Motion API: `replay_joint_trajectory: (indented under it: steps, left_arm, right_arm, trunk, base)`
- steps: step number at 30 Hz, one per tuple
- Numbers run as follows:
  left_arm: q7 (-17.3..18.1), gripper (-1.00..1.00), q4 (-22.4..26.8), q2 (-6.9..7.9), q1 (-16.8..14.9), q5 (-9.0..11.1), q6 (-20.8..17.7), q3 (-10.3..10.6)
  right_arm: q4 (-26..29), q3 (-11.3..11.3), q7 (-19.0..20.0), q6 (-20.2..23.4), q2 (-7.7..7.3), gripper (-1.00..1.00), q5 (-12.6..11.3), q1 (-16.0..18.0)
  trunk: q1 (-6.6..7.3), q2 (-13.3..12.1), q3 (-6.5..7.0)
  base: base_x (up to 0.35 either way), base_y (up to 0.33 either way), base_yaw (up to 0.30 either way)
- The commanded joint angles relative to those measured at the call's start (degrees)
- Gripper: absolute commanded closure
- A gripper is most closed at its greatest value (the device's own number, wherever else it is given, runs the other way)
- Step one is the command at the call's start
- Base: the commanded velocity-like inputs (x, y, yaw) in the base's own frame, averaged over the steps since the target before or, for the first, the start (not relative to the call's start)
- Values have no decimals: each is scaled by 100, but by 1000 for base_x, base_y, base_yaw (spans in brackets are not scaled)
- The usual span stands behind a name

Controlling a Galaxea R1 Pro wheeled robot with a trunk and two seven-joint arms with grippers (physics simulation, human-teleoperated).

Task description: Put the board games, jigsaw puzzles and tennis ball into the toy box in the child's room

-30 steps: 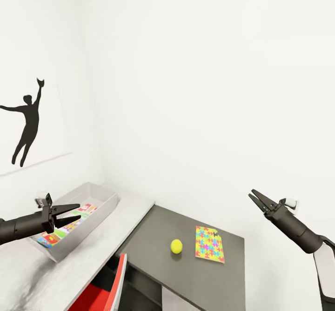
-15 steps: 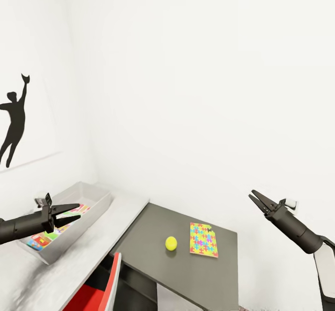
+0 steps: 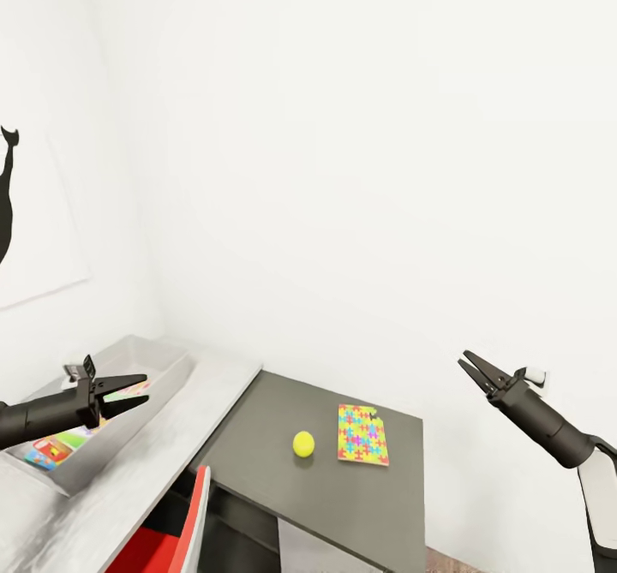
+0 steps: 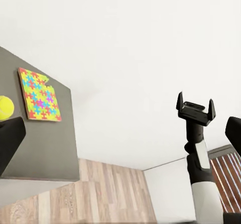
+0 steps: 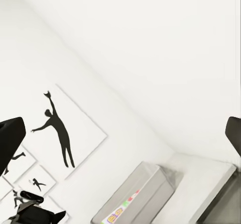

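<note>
The yellow tennis ball point(image 3: 302, 444) and a bright jigsaw puzzle point(image 3: 362, 435) lie side by side on the dark grey table point(image 3: 343, 504). The grey toy box point(image 3: 141, 419) stands on the pale counter to the left, with colourful board games point(image 3: 51, 450) inside. My left gripper point(image 3: 128, 390) hovers open in front of the box, holding nothing. My right gripper point(image 3: 468, 365) hangs open in the air to the right of the table, well above it. In the left wrist view I see the ball point(image 4: 5, 107), the puzzle point(image 4: 39, 94) and the right gripper point(image 4: 196, 105). The toy box point(image 5: 135, 194) shows in the right wrist view.
A pale counter point(image 3: 146, 479) runs along the left wall and meets the table. A red chair point(image 3: 184, 522) stands under the table's near left corner. White walls close the corner behind. A black silhouette picture point(image 5: 57, 133) hangs on the left wall. Wooden floor point(image 4: 100, 194) lies to the right of the table.
The whole head view has turned to the right, so the box, table, ball and puzzle sit further left in the picture. Both arms keep their pose and stay open.
</note>
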State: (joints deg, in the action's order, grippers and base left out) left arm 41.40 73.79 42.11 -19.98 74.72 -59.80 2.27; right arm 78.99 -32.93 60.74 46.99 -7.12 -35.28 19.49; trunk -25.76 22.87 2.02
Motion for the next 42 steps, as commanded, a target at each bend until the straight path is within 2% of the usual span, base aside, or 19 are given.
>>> replay_joint_trajectory:
  steps: [1, 8, 23, 42]
  left_arm:
    - [25, -100, 36, 5, -6, -1, -20, 10]
    - [15, -100, 183, -19, -2, -1, -20, 30]
    - [0, -100, 222, -43, -2, -1, -20, 52]
    - [-8, -100, 223, -53, 0, -7, -16, 54]
  right_arm:
    - [-39, -10, 8, 31, -3, -100, -14, 2]
    - [-177, -18, 15, 30, -14, -100, -9, 2]
    - [-296, -20, 11, 24, -17, -100, -2, 2]
    - [-383, -20, 6, 12, -20, -100, 5, 2]
  trunk:
    - [-2, 5, -10]
    - [-2, 5, -64]
    - [-2, 5, -179]
    - [-2, 5, -325]
  base:
    - [0, 0, -126]
    - [-25, -69, -131]
    - [-95, -221, -140]
    - [-4, -15, -141]
